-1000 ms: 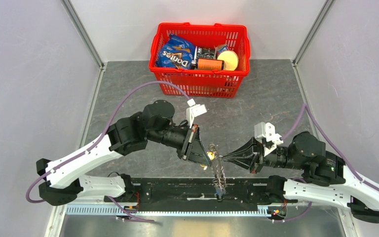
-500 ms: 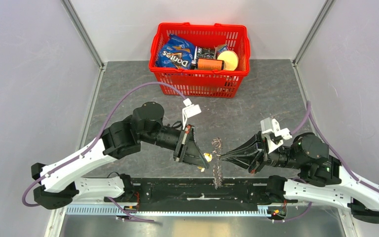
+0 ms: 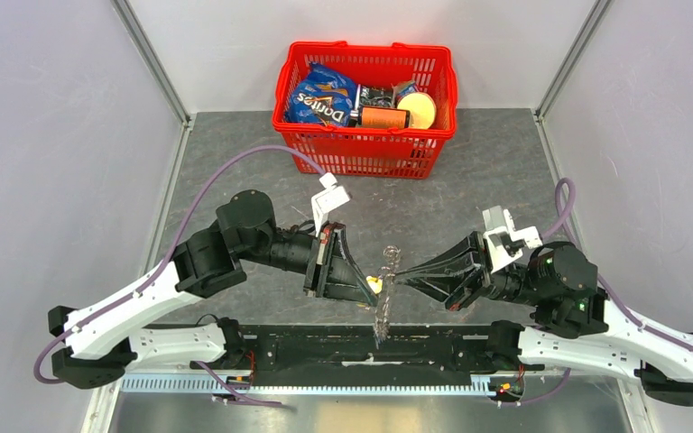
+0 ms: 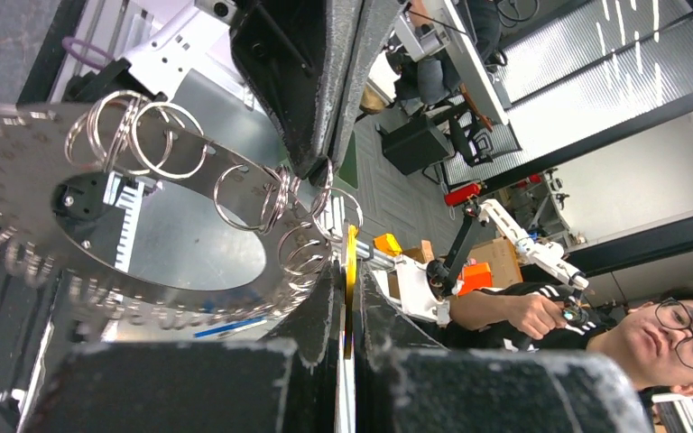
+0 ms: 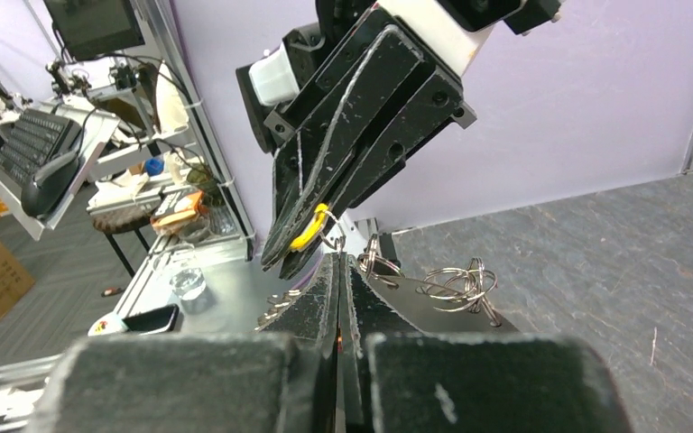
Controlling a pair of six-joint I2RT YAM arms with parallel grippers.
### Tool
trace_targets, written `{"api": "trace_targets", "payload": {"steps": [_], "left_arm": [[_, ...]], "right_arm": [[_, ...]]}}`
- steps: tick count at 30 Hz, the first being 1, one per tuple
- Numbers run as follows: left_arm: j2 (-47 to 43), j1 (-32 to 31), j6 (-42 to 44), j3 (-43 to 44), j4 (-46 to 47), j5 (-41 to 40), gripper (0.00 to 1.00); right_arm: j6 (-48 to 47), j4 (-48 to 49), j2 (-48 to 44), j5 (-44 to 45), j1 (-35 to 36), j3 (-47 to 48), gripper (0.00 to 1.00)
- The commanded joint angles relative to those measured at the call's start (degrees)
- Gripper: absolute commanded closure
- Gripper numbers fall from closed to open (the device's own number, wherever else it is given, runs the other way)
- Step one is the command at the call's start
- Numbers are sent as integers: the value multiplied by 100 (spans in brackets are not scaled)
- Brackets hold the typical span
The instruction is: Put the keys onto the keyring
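Your left gripper point(image 3: 368, 292) pinches the yellow-headed key point(image 5: 309, 229); your right gripper point(image 3: 396, 278) clamps the flat metal keyring point(image 4: 18, 162), fringed with wire loops. Red mesh basket point(image 3: 365, 153) at the far edge of the table point(image 3: 235, 162).

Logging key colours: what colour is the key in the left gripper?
Yellow; the key shows best in the right wrist view.

left gripper point(image 3: 369, 290) + right gripper point(image 3: 397, 279) = 2 | keyring point(image 3: 382, 311) x1 | yellow key point(image 3: 374, 284) x1, only one I can spot | red basket point(image 3: 362, 134) x1 | chip bag point(image 3: 322, 97) x1
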Motion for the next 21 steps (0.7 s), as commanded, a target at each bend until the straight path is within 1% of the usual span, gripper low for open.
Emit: {"api": "trace_targets", "payload": {"steps": [1,4,8,15,21], "left_arm": [[-189,21,-114,-164,947,160,98],[-215,23,-212,-283,1280,195,98],[-225,21,-205,-307,1369,86,98],[-306,16,-178,-508,1478,-46,98],[-645,16,-224,-923,1874,-270,98]], "right_arm": [[157,961,2,395,16,-33,100],[202,1164,-40,698,16,-95,100],[287,1521,-53,868,16,-208,100],[353,2205,-165,928,10,-512,100],[386,2502,-199,949,16,-553,100]]}}
